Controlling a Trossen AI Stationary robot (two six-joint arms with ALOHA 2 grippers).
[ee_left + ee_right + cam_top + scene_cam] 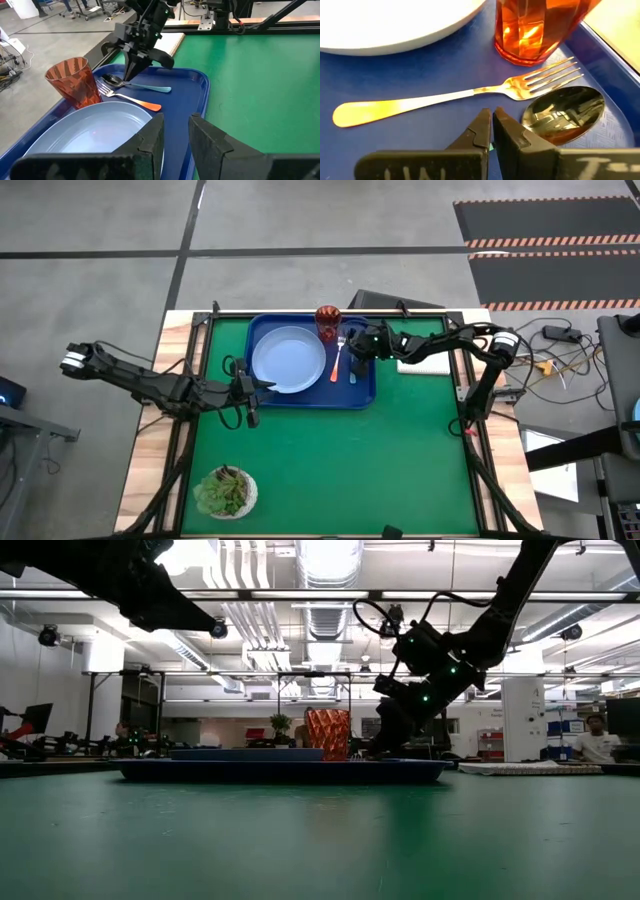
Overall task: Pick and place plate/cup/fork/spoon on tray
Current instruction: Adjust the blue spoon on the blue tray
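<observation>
The tray (311, 393) sits at the far middle of the green table (330, 460) and carries all four pieces. The plate (288, 359) fills its left half, the cup (328, 321) stands upright at the far edge beside the plate, and the fork (337, 357) lies just right of the plate with its tines toward the cup. The spoon (352, 365) lies alongside the fork, near but apart, bowl toward the cup.

The right gripper (356, 350) is low over the spoon, its fingers (482, 131) pressed nearly together above the handle, beside the bowl (they grip nothing that can be seen). The left gripper (262, 387) waits at the tray's near-left edge beside the plate, fingers (151, 141) slightly parted and empty.

A notepad (428, 363) lies right of the tray. White characters on the right gripper's body are cut off and unreadable.
</observation>
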